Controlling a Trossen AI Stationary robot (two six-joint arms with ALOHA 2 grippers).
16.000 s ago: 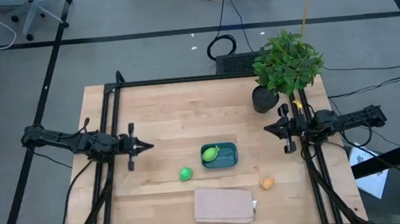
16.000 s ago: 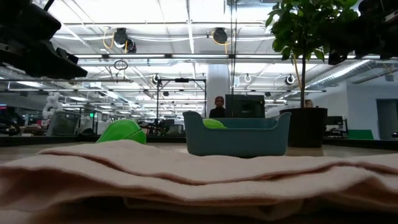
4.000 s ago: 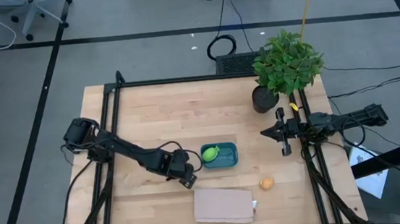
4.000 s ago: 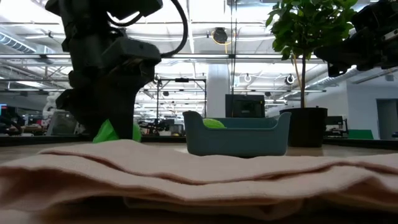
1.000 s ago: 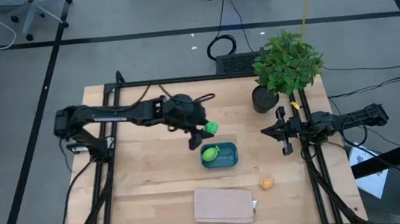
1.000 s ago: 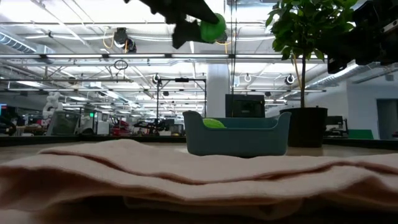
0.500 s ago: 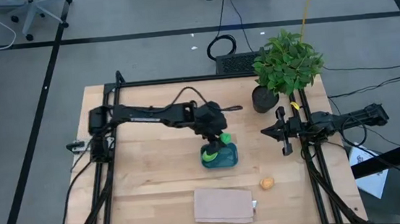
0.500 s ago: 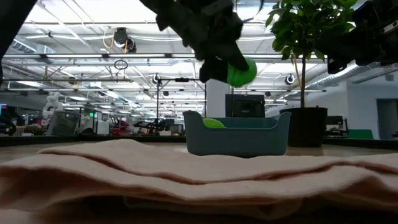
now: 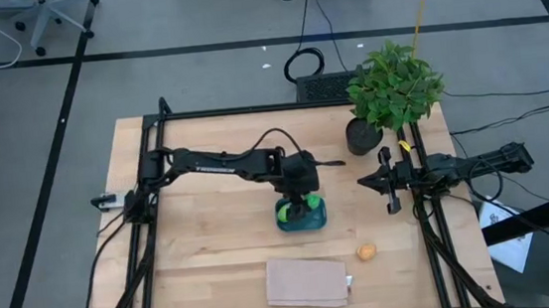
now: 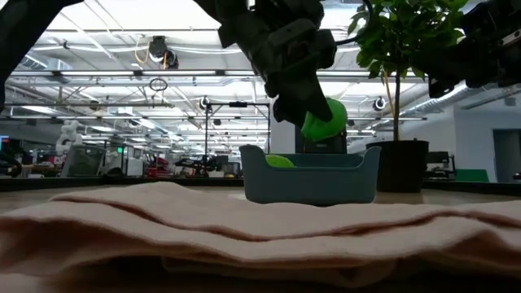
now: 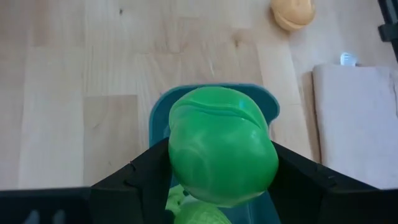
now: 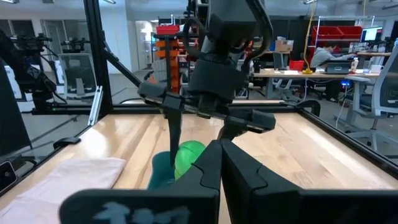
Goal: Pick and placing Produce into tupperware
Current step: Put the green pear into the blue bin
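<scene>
1. The left gripper grips the bright green fruit between its two fingers, just above the teal tupperware.
2. The fruit looks slightly oval; in the left wrist view its long axis runs about along the fingers, toward the table.
3. The pale yellow-green fruit lies inside the tupperware.
4. The orange fruit lies on the table, apart from the tupperware.
5. The right gripper waits near the right edge, fingers closed, holding nothing.
</scene>
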